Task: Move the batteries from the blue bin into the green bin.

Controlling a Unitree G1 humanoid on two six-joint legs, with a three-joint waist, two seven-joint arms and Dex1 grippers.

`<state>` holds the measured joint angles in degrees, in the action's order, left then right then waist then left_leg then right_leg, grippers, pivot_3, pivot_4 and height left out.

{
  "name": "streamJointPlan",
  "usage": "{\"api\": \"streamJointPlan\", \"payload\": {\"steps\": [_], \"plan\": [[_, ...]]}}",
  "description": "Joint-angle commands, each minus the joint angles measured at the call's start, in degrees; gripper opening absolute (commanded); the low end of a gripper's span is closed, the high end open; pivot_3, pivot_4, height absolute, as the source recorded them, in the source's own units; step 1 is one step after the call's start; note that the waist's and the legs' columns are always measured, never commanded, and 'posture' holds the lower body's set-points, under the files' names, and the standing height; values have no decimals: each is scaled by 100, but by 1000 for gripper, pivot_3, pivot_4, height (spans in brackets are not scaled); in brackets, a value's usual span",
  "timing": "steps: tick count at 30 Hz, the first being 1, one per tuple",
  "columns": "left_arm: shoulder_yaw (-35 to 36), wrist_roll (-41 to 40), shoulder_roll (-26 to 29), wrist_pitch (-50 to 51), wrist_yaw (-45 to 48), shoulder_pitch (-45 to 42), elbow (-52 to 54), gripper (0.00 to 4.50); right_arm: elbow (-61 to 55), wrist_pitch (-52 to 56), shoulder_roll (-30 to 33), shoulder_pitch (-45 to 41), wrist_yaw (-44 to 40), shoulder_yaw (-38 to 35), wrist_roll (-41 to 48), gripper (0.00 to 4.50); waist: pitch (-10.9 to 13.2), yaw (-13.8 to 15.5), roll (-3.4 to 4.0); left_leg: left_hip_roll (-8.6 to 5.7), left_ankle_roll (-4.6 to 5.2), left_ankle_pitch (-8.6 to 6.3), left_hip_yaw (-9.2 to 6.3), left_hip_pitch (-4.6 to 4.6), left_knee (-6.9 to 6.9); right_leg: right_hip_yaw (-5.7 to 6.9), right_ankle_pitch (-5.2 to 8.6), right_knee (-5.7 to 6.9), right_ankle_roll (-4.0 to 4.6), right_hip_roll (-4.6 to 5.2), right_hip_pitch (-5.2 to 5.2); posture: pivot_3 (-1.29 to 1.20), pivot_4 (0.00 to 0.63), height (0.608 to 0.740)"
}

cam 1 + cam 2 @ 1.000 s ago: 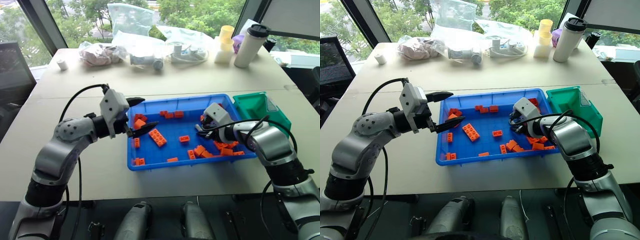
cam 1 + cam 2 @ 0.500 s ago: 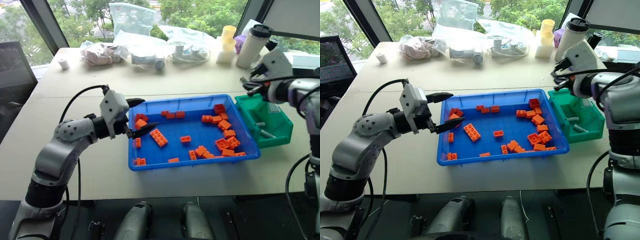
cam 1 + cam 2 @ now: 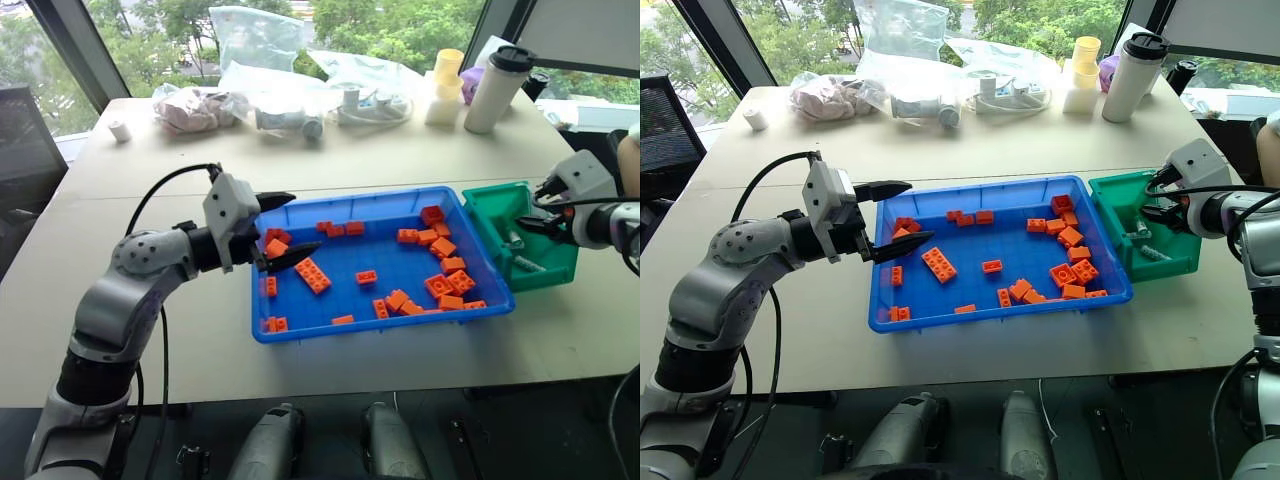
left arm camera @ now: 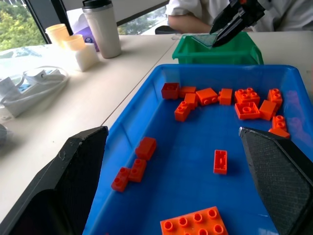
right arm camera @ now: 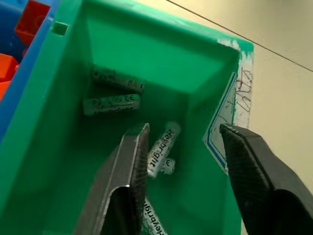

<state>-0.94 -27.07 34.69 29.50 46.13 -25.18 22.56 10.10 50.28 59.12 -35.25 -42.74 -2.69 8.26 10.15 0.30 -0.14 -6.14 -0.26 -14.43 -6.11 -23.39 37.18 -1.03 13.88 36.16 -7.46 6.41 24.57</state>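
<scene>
The right gripper (image 5: 183, 161) is hovering with its jaws spread and empty over the small deep green plastic bin (image 3: 540, 268), where the thin silver-grey cylindrical batteries (image 5: 112, 104) are lying, while the left gripper (image 3: 282, 228) is hanging open and empty over the wide shallow blue plastic tray (image 3: 330, 330) of orange toy bricks (image 3: 312, 275)

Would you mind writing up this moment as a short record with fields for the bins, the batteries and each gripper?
blue bin: holds scattered orange bricks; no batteries seen in it
green bin: touches the blue bin's right end
batteries: several lying inside the green bin
left gripper: open, empty, level over the blue bin's left end
right gripper: open, empty, above the green bin
</scene>
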Motion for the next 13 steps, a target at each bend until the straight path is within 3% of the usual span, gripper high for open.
{"api": "streamJointPlan", "payload": {"steps": [1,7,13], "plan": [[143,-107,44,-51,55,-75,111,4500,-328,-61,85,-71,-38,-172,34,4471,0,8,0,0,0,0,0,0,0,0,0,0,0,0,0,0,150,740],[178,-132,117,-12,79,-21,165,4500,-834,-144,94,-220,-392,-343,396,4471,0,17,0,0,0,0,0,0,1,0,0,0,0,0,0,0,150,740],[287,-279,264,117,128,23,219,4500,-2261,-207,217,301,-1343,-362,1154,4471,0,26,0,1,9,-6,-3,0,1,1,0,-1,0,0,-1,0,150,740]]}}
